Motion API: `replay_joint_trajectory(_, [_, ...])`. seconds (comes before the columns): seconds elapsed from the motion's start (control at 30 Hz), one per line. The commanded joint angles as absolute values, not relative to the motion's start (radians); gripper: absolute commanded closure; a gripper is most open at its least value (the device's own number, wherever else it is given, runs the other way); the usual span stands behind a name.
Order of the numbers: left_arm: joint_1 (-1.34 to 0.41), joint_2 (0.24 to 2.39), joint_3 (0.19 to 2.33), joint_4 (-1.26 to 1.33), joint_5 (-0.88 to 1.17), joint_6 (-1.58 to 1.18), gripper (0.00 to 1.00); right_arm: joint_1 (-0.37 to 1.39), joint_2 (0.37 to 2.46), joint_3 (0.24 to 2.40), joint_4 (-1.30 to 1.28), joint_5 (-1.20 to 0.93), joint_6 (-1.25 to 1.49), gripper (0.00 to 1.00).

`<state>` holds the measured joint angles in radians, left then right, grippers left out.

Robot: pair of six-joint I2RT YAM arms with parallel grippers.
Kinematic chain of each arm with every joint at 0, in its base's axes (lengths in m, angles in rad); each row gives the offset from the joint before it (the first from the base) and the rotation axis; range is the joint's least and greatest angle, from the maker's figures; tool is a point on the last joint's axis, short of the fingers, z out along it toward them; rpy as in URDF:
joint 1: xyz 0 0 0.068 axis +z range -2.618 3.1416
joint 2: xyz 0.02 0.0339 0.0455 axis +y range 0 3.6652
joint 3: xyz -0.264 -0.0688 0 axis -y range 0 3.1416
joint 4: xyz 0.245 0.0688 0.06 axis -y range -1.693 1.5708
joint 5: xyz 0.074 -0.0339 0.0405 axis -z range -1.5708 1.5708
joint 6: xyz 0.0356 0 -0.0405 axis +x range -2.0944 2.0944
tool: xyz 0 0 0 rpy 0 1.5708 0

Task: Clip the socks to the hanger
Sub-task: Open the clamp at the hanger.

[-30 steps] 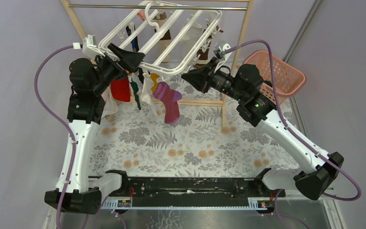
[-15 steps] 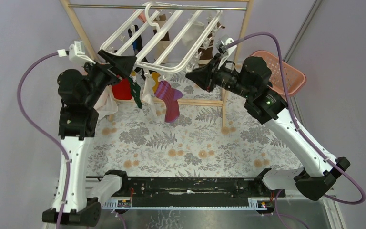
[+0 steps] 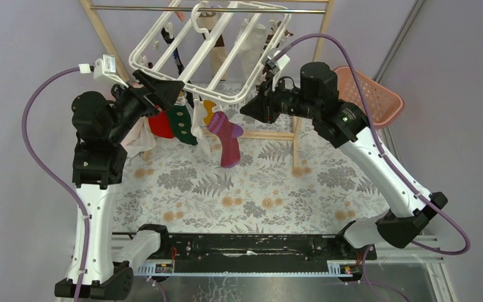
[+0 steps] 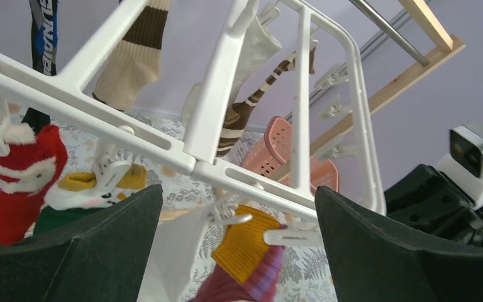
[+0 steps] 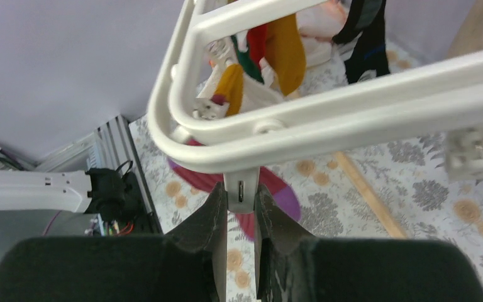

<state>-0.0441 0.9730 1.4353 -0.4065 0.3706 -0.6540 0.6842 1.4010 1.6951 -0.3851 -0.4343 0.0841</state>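
Pinching a clip with the right gripper (image 5: 240,211), nothing in the left gripper (image 4: 238,201) yet

Starting nearest: clamped tight on a white clip (image 5: 240,185) with the right fingers, directly under the rounded near corner of the hanger (image 5: 365,100), gripping it from below. Spread about as wide as possible on the left, sitting empty just beneath the near-left bar. Looking past that: red sock (image 3: 159,123), green sock (image 3: 179,118) and purple sock (image 3: 229,141) dangling off the near edge, between the two grippers and closer to the left one. Further back, more socks on the far bars, with the frame tilted and running away toward the rod (image 3: 226,9). Guessing the next sock goes up into that pinched clip from below, so probably a left-arm job. Can't spot a loose sock anywhere though.
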Motion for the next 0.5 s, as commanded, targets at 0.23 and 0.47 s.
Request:
replay_joint_trajectory(0.23, [-0.055,0.949,1.49,-0.456,0.473,-0.62,0.03,0.686,1.45,1.861,-0.521,-0.535,0.055,1.0])
replay_joint_trajectory(0.47, [-0.192,0.95,1.442,-0.397,0.472,-0.657,0.03,0.686,1.463,1.882,-0.544,-0.552,0.055,1.0])
